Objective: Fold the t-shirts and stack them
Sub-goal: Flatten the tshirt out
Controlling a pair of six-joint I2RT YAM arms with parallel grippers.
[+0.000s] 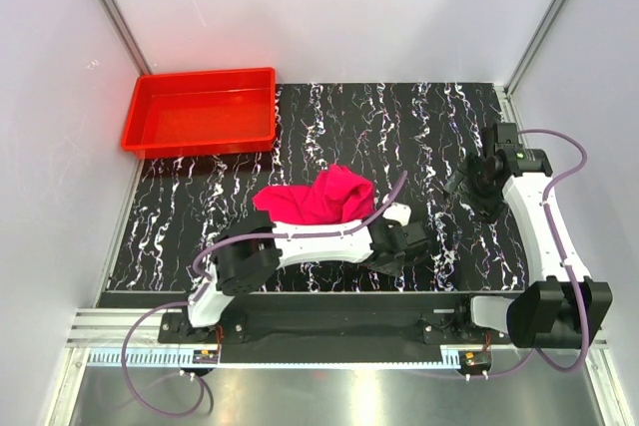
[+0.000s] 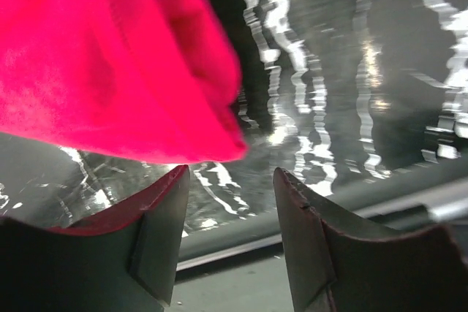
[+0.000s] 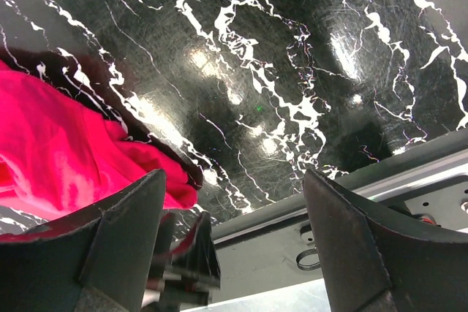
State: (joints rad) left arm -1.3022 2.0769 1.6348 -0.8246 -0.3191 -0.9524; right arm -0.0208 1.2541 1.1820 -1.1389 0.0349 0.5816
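T-shirt (image 2: 110,56) lies crumpled just beside left tool (image 2: 230,179).

Plain magenta-pink t-shirt (image 1: 319,199); bright red tray (image 1: 200,112); black table (image 1: 399,117) veined with white marbling; white arms (image 1: 544,221) with purple cables (image 1: 124,354).

- bright magenta-pink t-shirt (image 1: 318,197), plain soft cloth, no print showing
- bunched in a crumpled heap, unfolded, roughly mid-table (image 1: 419,127), towards the near edge
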